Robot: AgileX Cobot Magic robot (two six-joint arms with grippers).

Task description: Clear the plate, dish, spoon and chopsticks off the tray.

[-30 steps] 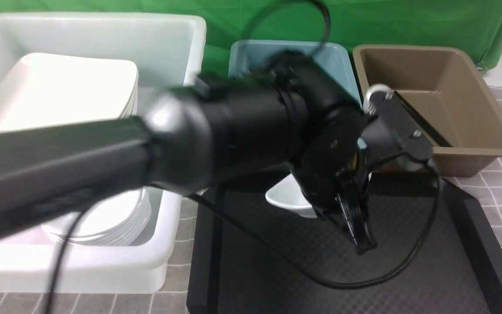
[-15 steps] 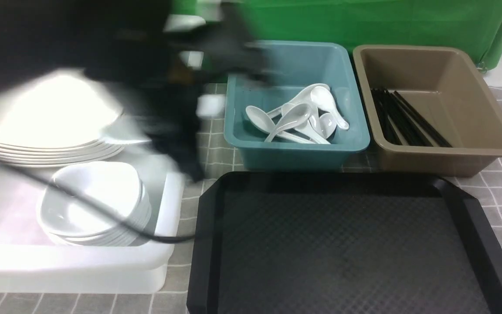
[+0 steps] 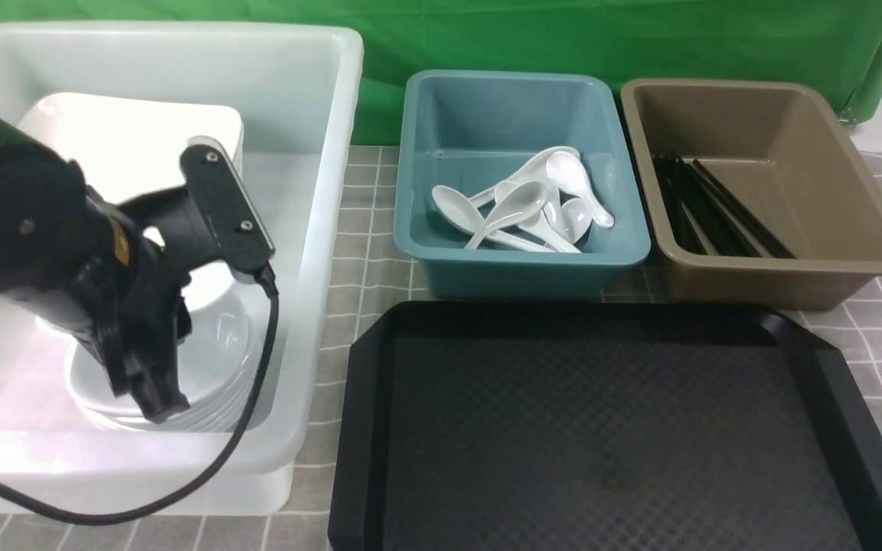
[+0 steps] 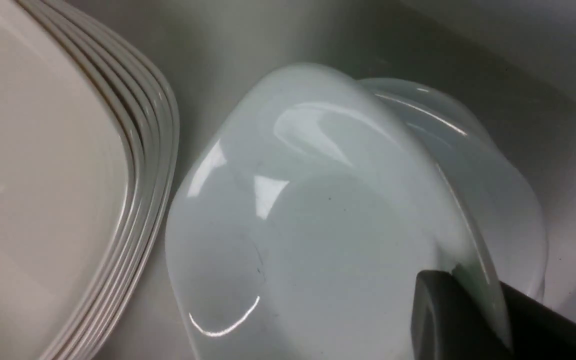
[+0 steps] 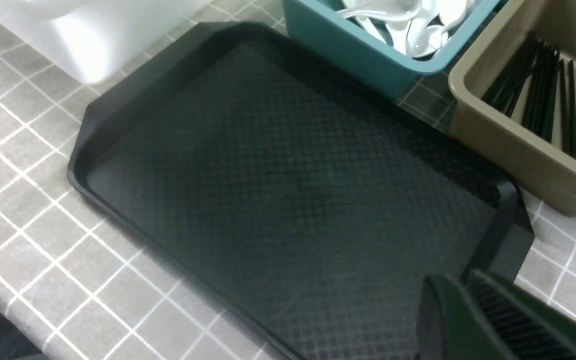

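Note:
My left gripper (image 3: 154, 404) hangs inside the white tub (image 3: 318, 153), shut on the rim of a small white dish (image 4: 318, 225). The dish is tilted just above a stack of like dishes (image 3: 215, 386). Large white plates (image 3: 135, 145) lie stacked behind them. The black tray (image 3: 602, 428) has nothing on it. White spoons (image 3: 525, 207) lie in the teal bin (image 3: 517, 268), and black chopsticks (image 3: 709, 207) lie in the brown tub (image 3: 778, 283). My right gripper (image 5: 463, 300) hovers over a corner of the tray (image 5: 278, 175), shut and holding nothing; the front view does not show it.
The three containers stand in a row behind and to the left of the tray on a grey checked cloth (image 3: 380, 245). A green curtain (image 3: 640, 38) closes off the back. The left arm's cable (image 3: 204, 467) loops over the white tub's front wall.
The left arm has swung left from above the tray to the white tub, carrying the dish with it. The tray is now uncovered.

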